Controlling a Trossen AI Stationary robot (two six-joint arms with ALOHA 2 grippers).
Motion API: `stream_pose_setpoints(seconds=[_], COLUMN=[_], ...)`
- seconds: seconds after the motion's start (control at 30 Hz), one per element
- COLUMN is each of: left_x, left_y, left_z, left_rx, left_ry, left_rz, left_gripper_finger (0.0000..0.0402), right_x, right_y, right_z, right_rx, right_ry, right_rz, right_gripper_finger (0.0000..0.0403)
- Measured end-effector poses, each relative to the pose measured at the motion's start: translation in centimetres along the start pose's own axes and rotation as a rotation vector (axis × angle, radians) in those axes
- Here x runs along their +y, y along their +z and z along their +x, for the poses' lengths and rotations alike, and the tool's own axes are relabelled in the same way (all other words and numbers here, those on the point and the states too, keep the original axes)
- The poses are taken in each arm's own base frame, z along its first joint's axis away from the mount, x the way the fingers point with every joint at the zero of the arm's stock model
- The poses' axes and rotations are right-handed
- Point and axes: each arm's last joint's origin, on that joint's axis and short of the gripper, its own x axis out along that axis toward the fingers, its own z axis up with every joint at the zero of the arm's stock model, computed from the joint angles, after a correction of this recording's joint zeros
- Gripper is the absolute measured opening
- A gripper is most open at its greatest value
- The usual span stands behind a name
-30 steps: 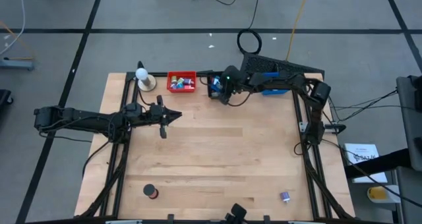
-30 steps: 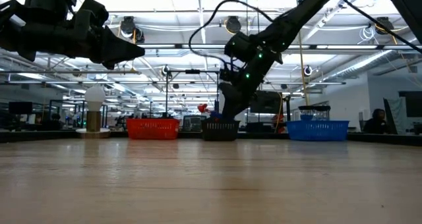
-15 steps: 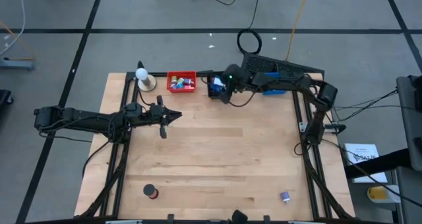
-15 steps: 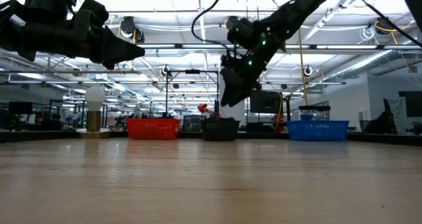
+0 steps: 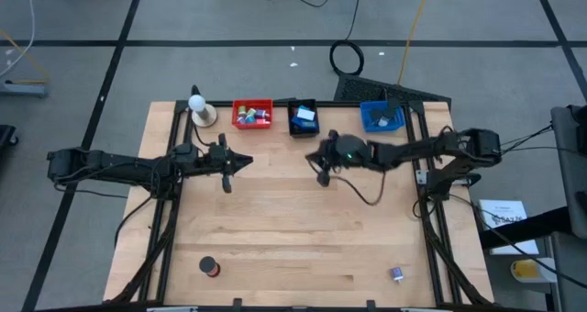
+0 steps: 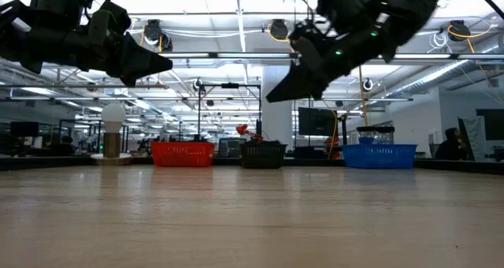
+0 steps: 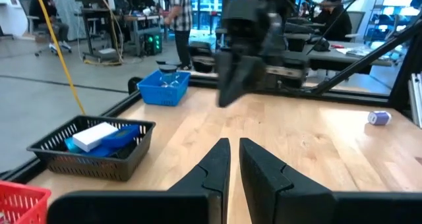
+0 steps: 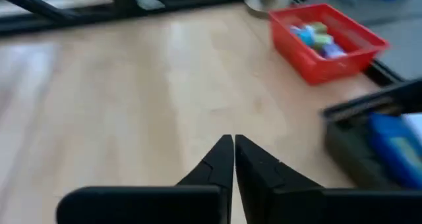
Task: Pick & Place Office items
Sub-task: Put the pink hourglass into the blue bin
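Nearest the front edge of the counter (image 5: pixel 293 229), we see what is left to do: a small black roll (image 5: pixel 210 267) toward the left corner and a small purple piece (image 5: pixel 396 274) toward the right, both lying loose and well apart from either arm.

Mid-counter, the left pincer (image 5: pixel 240 161) hangs above the wood with its fingers (image 7: pixel 214 165) nearly together, holding nothing. The right pincer (image 5: pixel 322 175) is raised over the centre, fingers (image 8: pixel 224 159) pressed shut and empty, just in front of the bins.

Along the far edge stand the red bin (image 5: pixel 252 114) with several coloured pieces inside, the black bin (image 5: pixel 304 117) with a blue and a white item, and the blue bin (image 5: pixel 382 117), whose contents we cannot make out. Beside the red bin sits a white ball on a tan base (image 5: pixel 200 108).

We judge the sorting mostly done, with two items outstanding. Nothing lies between the arms and those pieces; the only snag we foresee is the cable (image 5: pixel 362 191) trailing under the right arm, and the long reach to the front corners.
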Motion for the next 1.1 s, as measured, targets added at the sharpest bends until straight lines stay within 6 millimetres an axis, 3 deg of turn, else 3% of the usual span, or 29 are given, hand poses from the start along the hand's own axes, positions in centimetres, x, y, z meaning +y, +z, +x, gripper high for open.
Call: stream_pose_setpoints(seconds=[0.1, 0.3, 0.53, 0.67, 0.77, 1.1], left_x=[-0.1, -0.9, -2.8, -4.0, -5.2, -9.8], left_y=[0.0, -0.4, 0.3, 1.2, 2.4, 5.0], left_z=[0.0, 0.2, 0.5, 0.7, 0.6, -1.3], left_rx=[0.004, 0.085, 0.177, 0.268, 0.333, 0.595], left_ry=[-0.007, -0.025, -0.046, -0.058, -0.087, -0.156], left_rz=[0.004, 0.018, 0.081, 0.111, 0.129, 0.114], left_gripper_finger=[0.0042, 0.0042, 0.0036, 0.0006, 0.0008, 0.0019], right_x=[1.3, 2.7, 4.1, 4.6, 4.9, 5.7], right_y=[-2.0, -3.8, -4.0, -3.5, -3.5, -3.7], right_z=[-1.2, -2.5, -3.0, -3.2, -3.3, -3.5], right_rx=[-0.064, -0.181, -0.245, -0.299, -0.308, -0.302], right_ry=[0.051, 0.068, 0.122, 0.142, 0.154, 0.182], right_rz=[0.010, -0.018, -0.100, -0.100, -0.098, -0.111], right_gripper_finger=[0.0015, 0.0005, 0.0006, 0.0006, 0.0003, 0.0001])
